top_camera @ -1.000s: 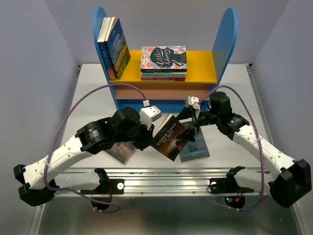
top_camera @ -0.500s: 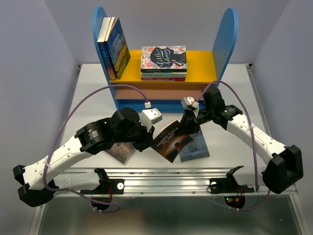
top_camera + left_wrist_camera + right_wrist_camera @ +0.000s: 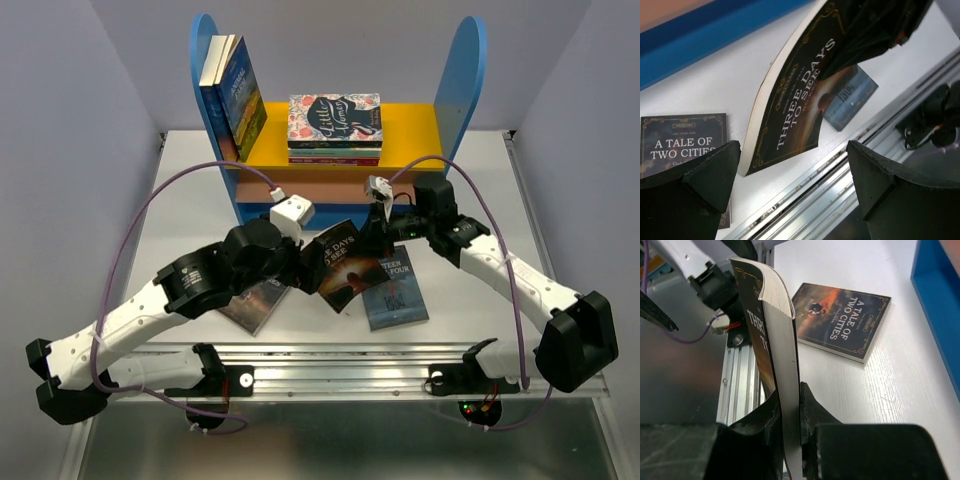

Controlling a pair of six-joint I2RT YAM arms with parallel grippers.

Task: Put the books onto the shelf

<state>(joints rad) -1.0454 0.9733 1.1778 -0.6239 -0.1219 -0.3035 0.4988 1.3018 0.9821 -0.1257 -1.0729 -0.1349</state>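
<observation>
Since a second ago the left gripper (image 3: pixel 792 150) has let go of the Three Days paperback (image 3: pixel 338 268). Its jaws now stand wide, one finger on each side of the cover and neither touching it. The right gripper (image 3: pixel 790 410) was open then and has clamped on the book, pinching the page block between both fingers. The book has also tipped more upright and shifted a little toward the shelf (image 3: pixel 460 80).

It hangs tilted over the white table (image 3: pixel 480 200), just in front of the shelf's blue base, and a strip of bare tabletop shows between the two. The Tale of Two Cities book (image 3: pixel 842 320) lies flat beneath the left arm. A blue paperback (image 3: pixel 397 290) lies flat beside the held book's lower corner, near the ribbed metal rail (image 3: pixel 340 365) at the table's front edge.

On the yellow board, two upright books (image 3: pixel 232 95) lean against the left side panel. A gap of board separates them from the flat floral-topped stack (image 3: pixel 335 125), and more yellow shows between that stack and the right panel.

The held cover is glossy and dark with a gold scroll border, the page edges are cream, and the fingers are matte black.
</observation>
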